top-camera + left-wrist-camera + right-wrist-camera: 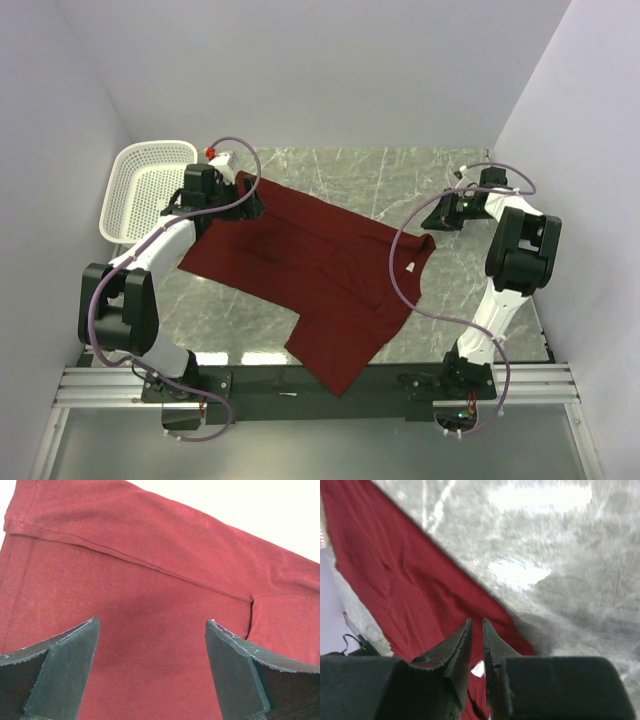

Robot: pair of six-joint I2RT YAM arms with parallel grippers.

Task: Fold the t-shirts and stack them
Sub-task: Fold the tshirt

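One maroon t-shirt (pixel 320 270) lies spread flat and slantwise on the marble table, and one part hangs over the near edge. My left gripper (pixel 254 204) is open over the shirt's far-left corner. In the left wrist view, its gripper (pixel 152 625) has the jaws wide apart well above the cloth (pixel 150 580), near a seam and hem, with nothing between them. My right gripper (pixel 436 216) hovers at the shirt's right corner. In the right wrist view, its gripper (pixel 476 621) has the jaws almost together and holds no cloth. The shirt (pixel 395 580) and its white label (pixel 477 668) lie below it.
A white perforated basket (pixel 125 165) stands at the far left beside the left arm. Bare marble table (pixel 400 180) lies beyond and to the right of the shirt. Grey walls enclose the table on three sides. Cables loop from both arms.
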